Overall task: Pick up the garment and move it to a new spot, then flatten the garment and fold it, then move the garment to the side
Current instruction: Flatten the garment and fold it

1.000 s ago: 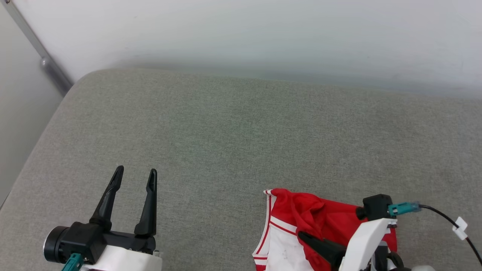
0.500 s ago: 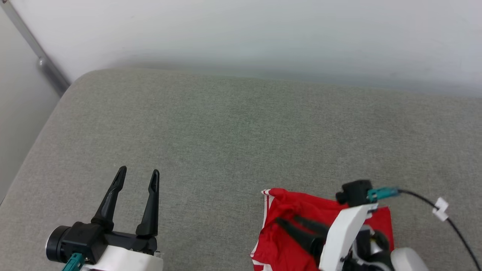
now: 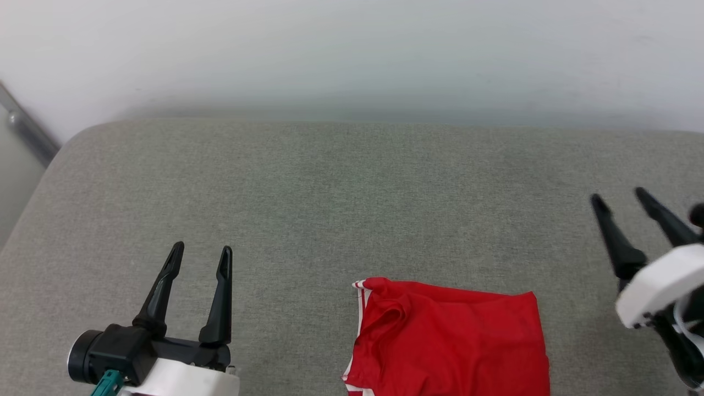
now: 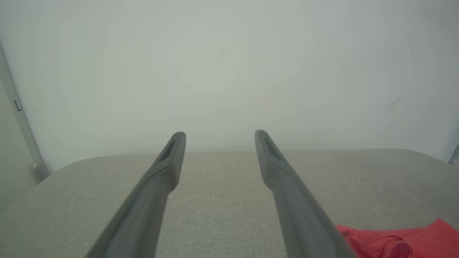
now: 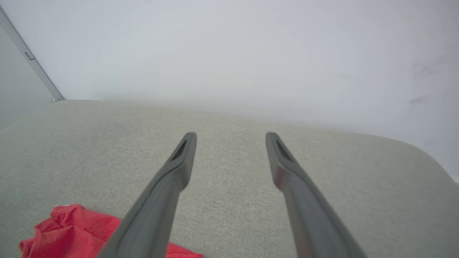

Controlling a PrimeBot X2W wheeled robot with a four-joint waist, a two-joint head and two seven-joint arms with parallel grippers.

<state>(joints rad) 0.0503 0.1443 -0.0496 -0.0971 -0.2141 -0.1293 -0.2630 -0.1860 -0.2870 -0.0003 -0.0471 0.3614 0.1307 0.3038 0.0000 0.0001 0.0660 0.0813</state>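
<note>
The garment lies folded as a red rectangle with a white-striped edge on its left, low in the head view on the grey cushion. Its lower part runs off the bottom edge. A corner of the garment shows at the lower right of the left wrist view, and the garment appears at the lower left of the right wrist view. My left gripper stands open to the left of it, empty. My right gripper hovers open to its right, apart from it, empty.
A pale wall rises behind the cushion. A grey metal rail runs down at the far left, past the cushion's rounded corner. Bare cushion surface spreads beyond and to the left of the garment.
My right gripper has opened, let go of the garment and swung away to the right. The garment now lies flat with mostly red showing. The camera has shifted a little.
</note>
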